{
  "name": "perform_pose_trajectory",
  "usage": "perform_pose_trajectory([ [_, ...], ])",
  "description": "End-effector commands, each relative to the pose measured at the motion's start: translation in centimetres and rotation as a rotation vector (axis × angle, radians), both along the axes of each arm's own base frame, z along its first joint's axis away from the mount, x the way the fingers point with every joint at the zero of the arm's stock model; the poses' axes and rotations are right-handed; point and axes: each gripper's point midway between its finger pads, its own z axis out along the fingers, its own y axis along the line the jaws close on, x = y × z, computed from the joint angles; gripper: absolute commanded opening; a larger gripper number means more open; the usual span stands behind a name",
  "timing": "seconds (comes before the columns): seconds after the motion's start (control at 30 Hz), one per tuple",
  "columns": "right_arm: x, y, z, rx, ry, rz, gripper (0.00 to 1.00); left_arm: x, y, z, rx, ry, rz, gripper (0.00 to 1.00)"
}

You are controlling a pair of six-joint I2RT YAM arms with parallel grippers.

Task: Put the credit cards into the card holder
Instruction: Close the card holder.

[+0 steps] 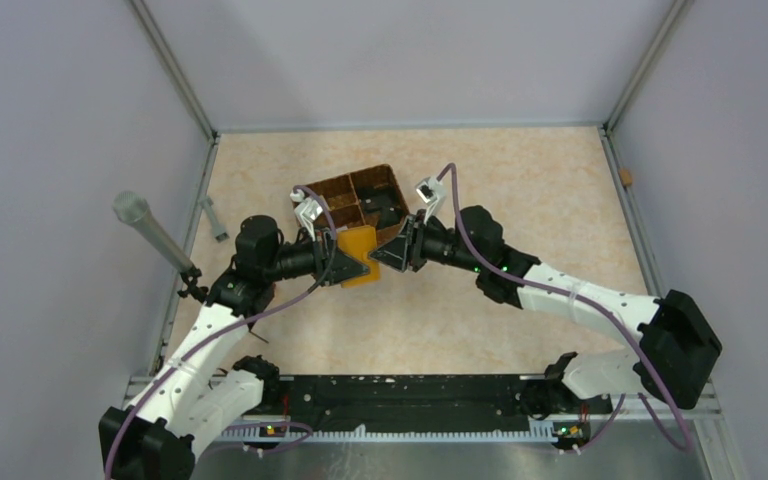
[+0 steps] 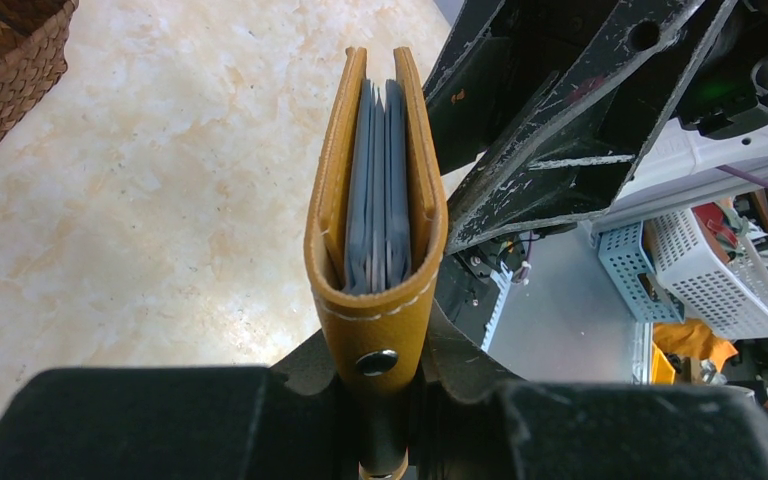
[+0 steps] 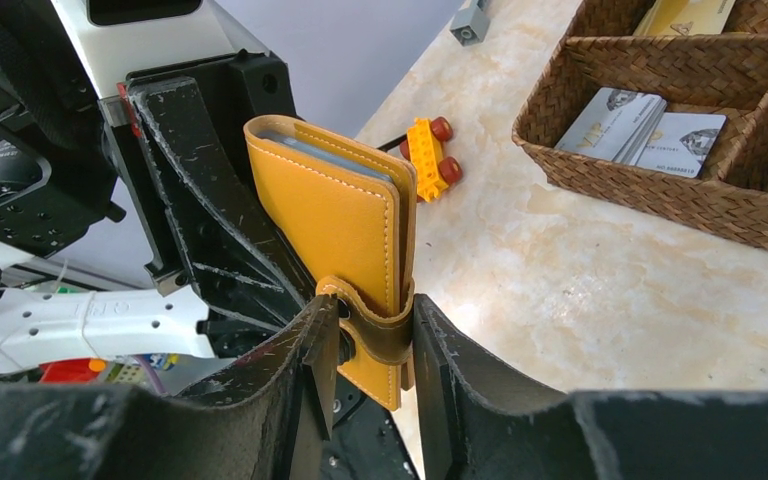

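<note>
The mustard-orange card holder [image 1: 358,256] hangs folded above the table between my two grippers. My left gripper [image 1: 340,264] is shut on its spine end, near the dark stud [image 2: 376,361]. Grey plastic sleeves [image 2: 378,190] stand edge-on between its two leaves. My right gripper [image 3: 370,330] comes in from the opposite side, with its jaws still part open around the card holder [image 3: 330,220] at the strap [image 3: 380,335]. Credit cards [image 3: 615,122] lie in the woven basket, and a pale yellowish one [image 3: 685,15] sits in a farther compartment.
The brown woven compartment basket [image 1: 360,195] stands just behind the grippers. An orange-and-red toy block [image 3: 430,150] lies on the table near it. A small grey piece [image 1: 217,220] lies at the left, and a microphone [image 1: 150,230] leans over the left edge.
</note>
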Motion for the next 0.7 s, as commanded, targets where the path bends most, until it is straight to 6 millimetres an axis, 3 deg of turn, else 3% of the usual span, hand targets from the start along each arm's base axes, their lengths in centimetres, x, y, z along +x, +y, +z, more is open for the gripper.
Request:
perform_pose_trajectory([
  [0.0, -0.8, 1.3, 2.9, 0.059, -0.068, 0.04, 0.33, 0.6, -0.1, 2.3, -0.021, -0.09, 0.004, 0.0],
  [0.67, -2.0, 3.1, 3.5, 0.114, -0.057, 0.1, 0.32, 0.7, -0.1, 2.4, -0.026, -0.087, 0.005, 0.0],
])
